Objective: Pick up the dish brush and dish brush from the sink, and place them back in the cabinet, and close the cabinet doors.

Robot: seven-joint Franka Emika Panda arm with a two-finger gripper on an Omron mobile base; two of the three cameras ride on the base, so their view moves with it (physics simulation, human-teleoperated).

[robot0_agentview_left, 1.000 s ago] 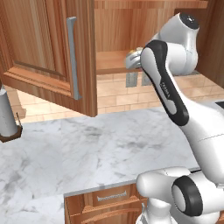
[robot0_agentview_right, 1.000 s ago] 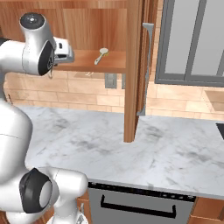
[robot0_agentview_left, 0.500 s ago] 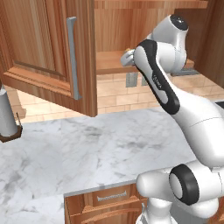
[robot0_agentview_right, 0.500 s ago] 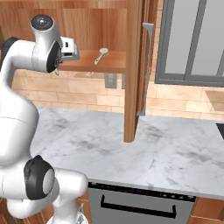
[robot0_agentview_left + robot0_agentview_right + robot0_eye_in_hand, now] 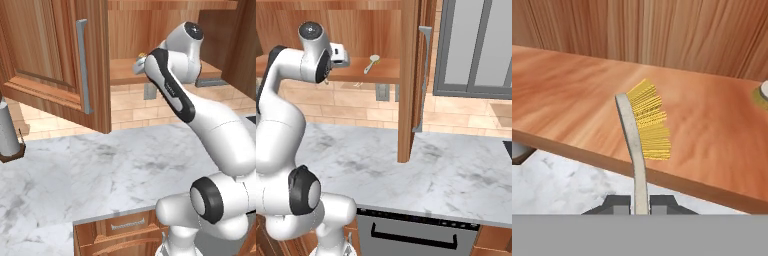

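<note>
- End effector point(image 5: 641, 204) pinches a brush point(image 5: 641, 134) by its handle, yellow bristles over the cabinet shelf's point(image 5: 572, 95) front edge.
- Second brush point(image 5: 371, 63) lies on the shelf.

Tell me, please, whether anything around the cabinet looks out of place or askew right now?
Nothing looks spilled or damaged. One dish brush lies on the cabinet shelf, another is gripped by its handle in the pincer at the shelf edge, and both cabinet doors hang wide open.

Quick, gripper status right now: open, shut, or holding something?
Gripper: shut on the dish brush, holding it by the handle above the cabinet shelf.
</note>
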